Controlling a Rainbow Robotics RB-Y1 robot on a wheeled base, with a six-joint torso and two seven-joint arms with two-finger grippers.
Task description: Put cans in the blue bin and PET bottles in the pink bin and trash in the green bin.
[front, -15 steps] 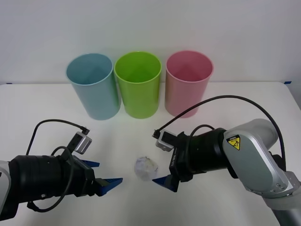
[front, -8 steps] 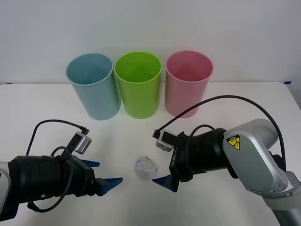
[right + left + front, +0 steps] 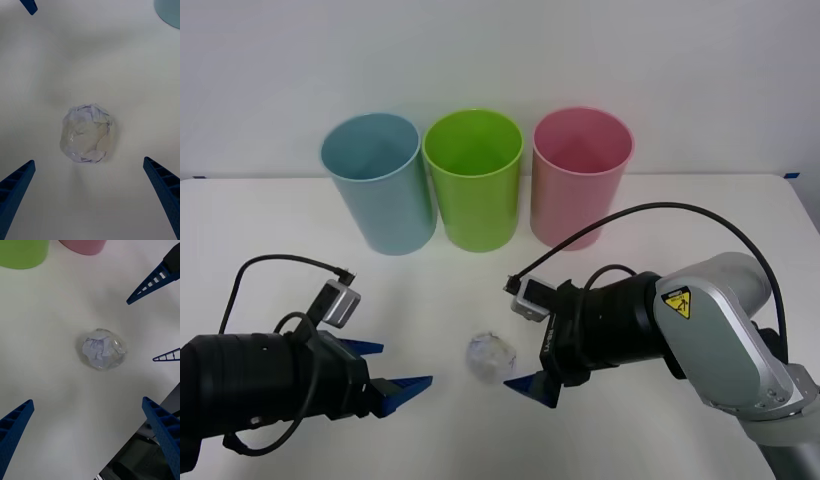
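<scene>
White paper trash (image 3: 489, 354) lies just ahead of my right gripper (image 3: 90, 195), centred between its spread fingers; my left gripper (image 3: 385, 372), also spread, sits farther off.

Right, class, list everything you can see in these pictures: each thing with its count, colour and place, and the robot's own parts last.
blue bin: one, light blue, back row, robot's left.
green bin: one, lime green, back row, middle.
pink bin: one, pink, back row, robot's right.
trash: one crumpled ball, white with bluish marks, on the table between the two hands.
table: one, white, under everything.
left hand: one, blue ribbed fingers, open, left of the trash.
right hand: one, blue ribbed fingers, open, beside the trash, not touching it.
</scene>
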